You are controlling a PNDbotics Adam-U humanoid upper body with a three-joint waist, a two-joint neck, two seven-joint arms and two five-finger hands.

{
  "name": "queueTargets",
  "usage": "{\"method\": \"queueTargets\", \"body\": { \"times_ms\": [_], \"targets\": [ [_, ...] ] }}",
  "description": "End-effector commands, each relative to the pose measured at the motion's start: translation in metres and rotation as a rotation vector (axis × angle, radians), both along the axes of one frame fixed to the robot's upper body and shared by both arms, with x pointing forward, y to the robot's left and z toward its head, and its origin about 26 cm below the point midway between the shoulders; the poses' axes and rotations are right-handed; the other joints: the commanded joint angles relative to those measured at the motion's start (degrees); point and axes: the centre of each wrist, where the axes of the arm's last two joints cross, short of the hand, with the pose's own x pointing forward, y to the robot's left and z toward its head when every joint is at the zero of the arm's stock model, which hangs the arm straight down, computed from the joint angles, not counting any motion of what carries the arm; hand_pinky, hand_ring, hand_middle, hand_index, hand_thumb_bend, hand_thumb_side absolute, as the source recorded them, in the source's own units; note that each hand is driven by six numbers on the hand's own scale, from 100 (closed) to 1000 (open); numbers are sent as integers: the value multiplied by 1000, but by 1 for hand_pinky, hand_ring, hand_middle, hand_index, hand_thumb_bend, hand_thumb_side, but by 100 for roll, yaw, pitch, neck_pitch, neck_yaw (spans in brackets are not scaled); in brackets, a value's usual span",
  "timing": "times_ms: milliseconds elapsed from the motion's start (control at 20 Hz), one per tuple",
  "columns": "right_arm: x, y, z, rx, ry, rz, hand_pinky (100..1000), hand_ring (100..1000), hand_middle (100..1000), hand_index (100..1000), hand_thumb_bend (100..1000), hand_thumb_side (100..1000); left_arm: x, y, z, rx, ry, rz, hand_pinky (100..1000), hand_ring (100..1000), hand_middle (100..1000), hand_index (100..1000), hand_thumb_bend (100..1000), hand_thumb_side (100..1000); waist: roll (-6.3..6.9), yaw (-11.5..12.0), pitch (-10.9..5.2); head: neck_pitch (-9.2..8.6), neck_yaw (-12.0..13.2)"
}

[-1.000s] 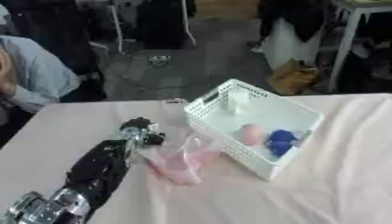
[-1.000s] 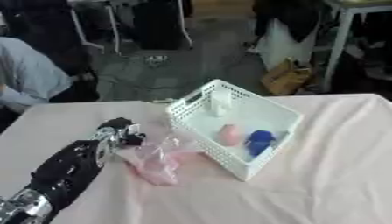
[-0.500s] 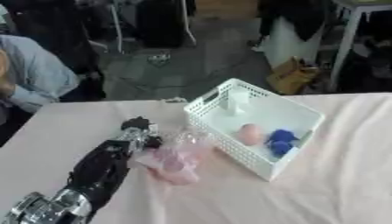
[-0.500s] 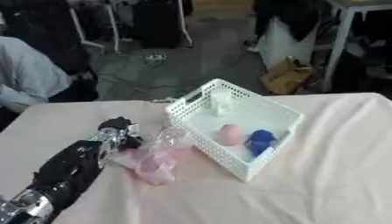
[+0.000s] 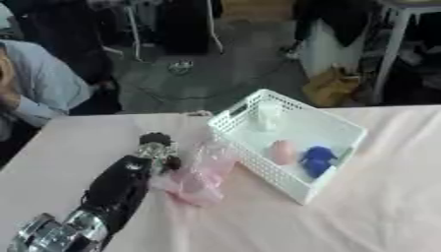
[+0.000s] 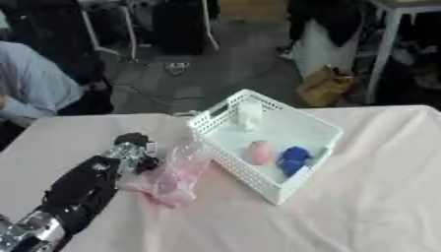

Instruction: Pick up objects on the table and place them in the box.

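Observation:
My left hand (image 5: 153,151) reaches in from the lower left, its fingers curled on the edge of a crumpled pink plastic bag (image 5: 196,176) that lies on the pink tablecloth just left of the box. The white lattice box (image 5: 291,133) stands in the middle of the table. Inside it are a pink egg-shaped object (image 5: 280,151), a blue object (image 5: 316,158) and a small white object (image 5: 266,114) at the far corner. My right hand shows in neither view.
A person in a light blue sleeve (image 5: 39,91) sits at the table's far left edge. Beyond the far edge are chair legs, a brown bag (image 5: 331,88) and dark furniture on the floor. Bare pink tablecloth (image 5: 388,206) lies to the right and in front of the box.
My left hand has drawn the pink bag a little away from the box's left wall, and the bag's upper part now stands up more. The box's contents are unchanged.

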Motion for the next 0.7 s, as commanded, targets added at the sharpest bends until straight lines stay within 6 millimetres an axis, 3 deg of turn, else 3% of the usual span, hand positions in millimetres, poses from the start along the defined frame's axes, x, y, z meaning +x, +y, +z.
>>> {"method": "queueTargets", "body": {
  "times_ms": [50,100,150,200,250,500,550,700],
  "targets": [
    [-3,0,10,-5,-33,3,819,891,749,711,100,673,-7,3,-18,-19,65,25,287,517,659,918,177,436,46,11,72,-38,17],
    [-3,0,10,-6,-33,3,819,891,749,711,100,672,-7,2,-17,-23,56,23,271,510,650,911,166,432,46,12,71,-32,14],
    [-3,0,10,-6,-33,4,819,891,749,711,100,673,-6,2,-17,-25,48,21,189,466,596,874,100,416,45,11,70,-30,13],
    [-3,0,10,-7,-33,5,819,891,749,711,100,673,-6,1,-17,-26,39,21,189,466,596,874,100,416,44,11,70,-32,14],
    [-3,0,10,-7,-33,6,819,891,749,711,100,673,-6,1,-17,-28,33,21,110,415,536,835,100,409,44,10,69,-32,14],
    [-3,1,10,-7,-30,6,819,892,749,712,100,672,-5,-1,-15,-40,-21,25,100,232,374,664,100,427,49,8,55,-23,5],
    [-3,1,10,-7,-30,6,819,891,749,712,100,672,-5,-1,-14,-40,-37,25,100,150,313,573,100,430,49,8,54,-23,2],
    [-3,1,10,-5,-30,6,819,892,749,712,100,670,-6,-1,-15,-22,-93,19,100,100,250,504,100,447,48,9,51,-28,1]
  ]
}}
